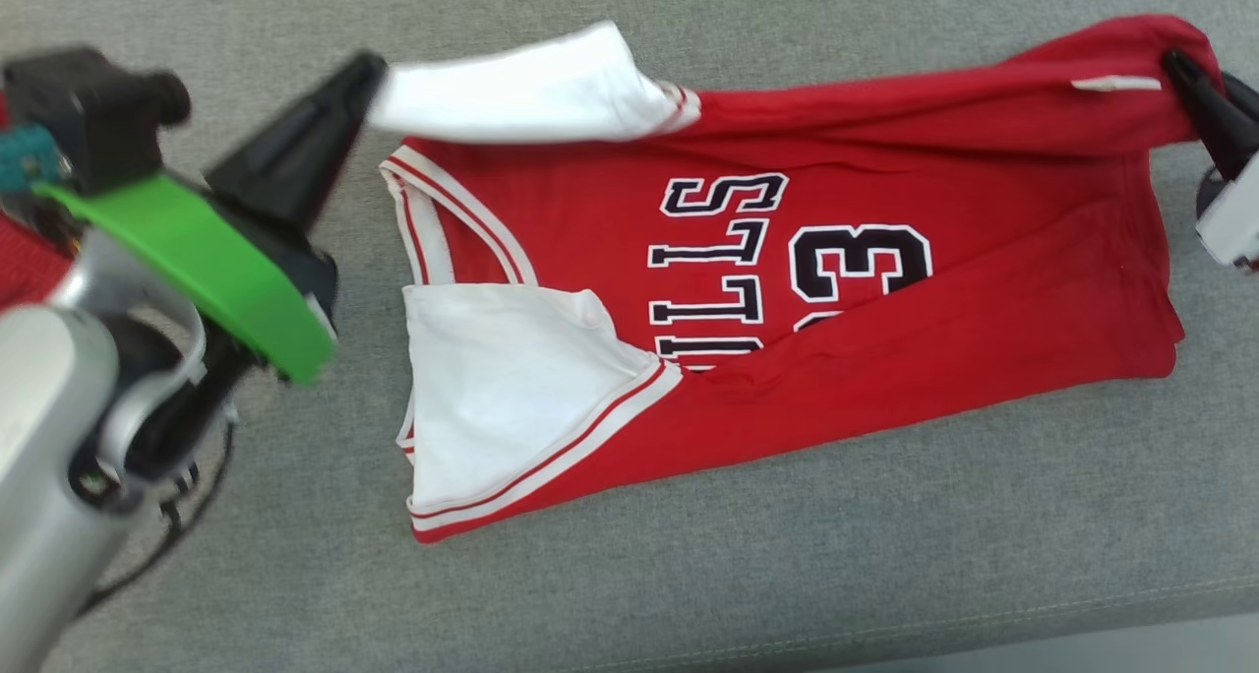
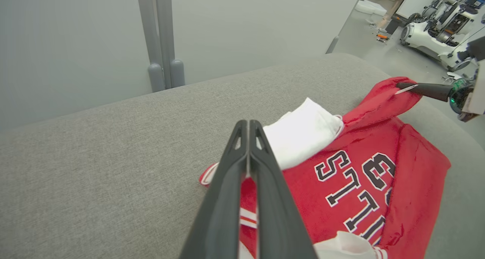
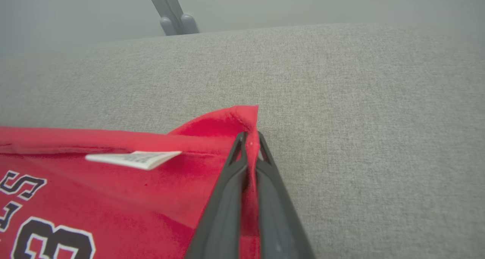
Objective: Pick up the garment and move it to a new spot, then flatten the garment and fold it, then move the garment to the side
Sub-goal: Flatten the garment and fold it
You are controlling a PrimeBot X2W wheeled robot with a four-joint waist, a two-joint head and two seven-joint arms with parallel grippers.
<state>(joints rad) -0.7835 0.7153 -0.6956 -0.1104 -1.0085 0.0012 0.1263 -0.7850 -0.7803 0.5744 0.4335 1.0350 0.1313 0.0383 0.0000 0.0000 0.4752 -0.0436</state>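
Observation:
The garment [image 1: 984,289] is a red jersey with white sleeves and dark lettering, lying across the grey cushion [image 1: 689,575]. Its near long edge is folded over the front. My left gripper [image 1: 369,68] is shut on the far white sleeve [image 1: 531,92] and holds it off the cushion. In the left wrist view the shut left gripper [image 2: 248,124] has a sliver of cloth between its fingers. My right gripper [image 1: 1175,63] is shut on the far red hem corner, which it holds raised. The right wrist view shows the right gripper [image 3: 250,136] pinching that red corner beside a white label [image 3: 132,159].
The cushion's front edge [image 1: 984,643] runs along the lower right of the head view. A pale wall with two grey posts [image 2: 161,43] stands behind the cushion. Other white robots [image 2: 435,28] stand on the floor far off to the right.

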